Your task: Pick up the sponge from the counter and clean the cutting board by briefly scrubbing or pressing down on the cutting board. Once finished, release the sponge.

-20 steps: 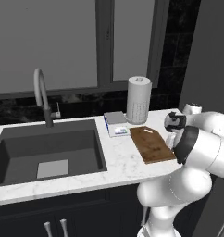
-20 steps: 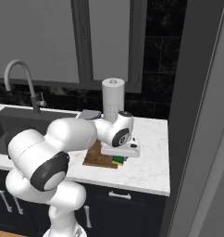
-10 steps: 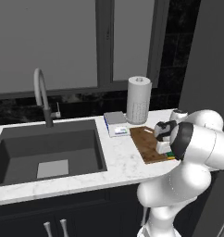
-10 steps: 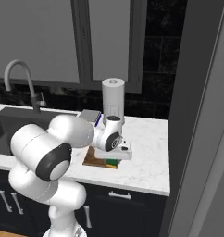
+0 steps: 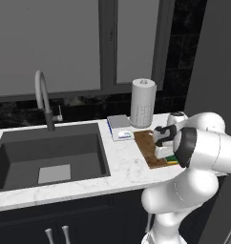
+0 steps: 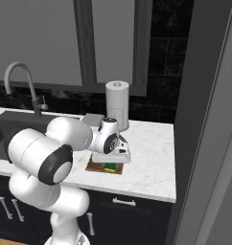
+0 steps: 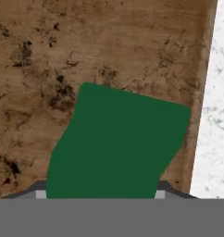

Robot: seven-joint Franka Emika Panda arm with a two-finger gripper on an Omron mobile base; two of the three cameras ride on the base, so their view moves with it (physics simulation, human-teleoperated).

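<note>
My gripper (image 7: pixel 102 194) is shut on the sponge (image 7: pixel 118 143), whose green top fills the lower middle of the hand view. The sponge rests low over the brown wooden cutting board (image 7: pixel 63 55), close to the board's edge by the white counter (image 7: pixel 218 115); I cannot tell whether it presses on the wood. From the left base, the gripper (image 5: pixel 165 151) points down at the board (image 5: pixel 145 142), and the green-and-yellow sponge (image 5: pixel 171 159) shows at the board's near end. The right base view has the sponge (image 6: pixel 110 166) under the hand (image 6: pixel 114 155) on the board (image 6: pixel 95 167).
A white paper towel roll (image 5: pixel 143 102) stands just behind the board. A grey-and-blue flat scale (image 5: pixel 120 127) lies to the board's left. The dark sink (image 5: pixel 50 157) with its faucet (image 5: pixel 43 97) takes the counter's left. A dark tall panel (image 6: pixel 209 119) closes the right side.
The hand has moved slightly leftward, staying near the board's right edge, carrying the sponge with it. The jaws stay shut on the sponge.
</note>
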